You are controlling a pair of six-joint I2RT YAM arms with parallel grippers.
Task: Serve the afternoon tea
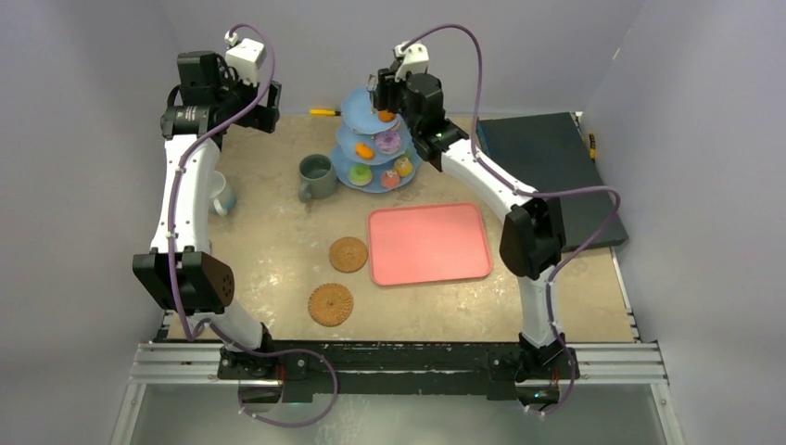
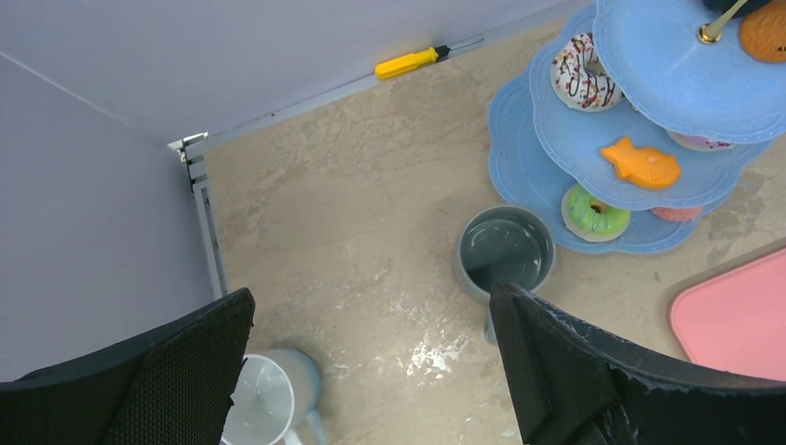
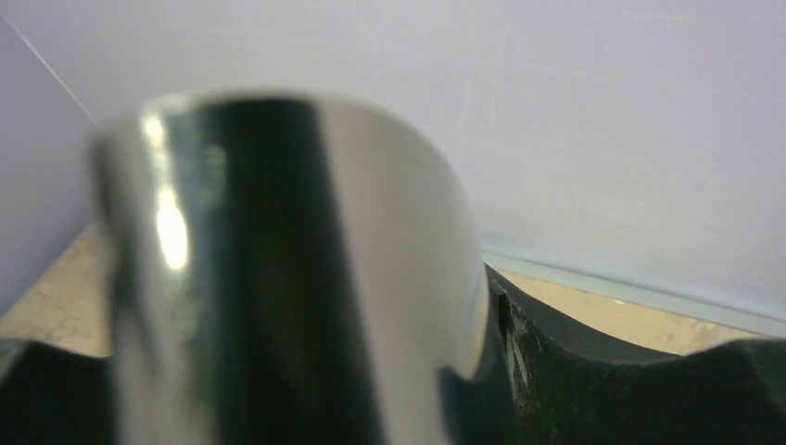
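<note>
- The left arm (image 1: pixel 185 199) is folded along the left edge, with the elbow by the near-left corner and the wrist raised toward the far-left corner.
- The left claw (image 2: pixel 371 306) is held high and aimed down at the table, with its fingers spread wide apart.
- The right arm (image 1: pixel 482 176) is stretched from the near-right corner toward the far edge, its elbow raised just right of the tray (image 1: pixel 429 243).
- The right claw (image 1: pixel 382 100) is held over the top tier of the stand (image 2: pixel 667 83), which is set mid far edge.
- A blurred shiny metal thing (image 3: pixel 278 278) is seen between the right fingers; whether it is clamped cannot be told.
- An orange sweet (image 1: pixel 386 116) is seen on the top tier; a green doughnut (image 2: pixel 595 210) lies on the bottom tier.
- The grey mug (image 1: pixel 317 176) is set just left of the stand; the white mug (image 1: pixel 221 195) is by the left edge.
- The coasters (image 1: pixel 348 254) (image 1: pixel 331 304) are laid bare just left of the tray, toward the near edge.
</note>
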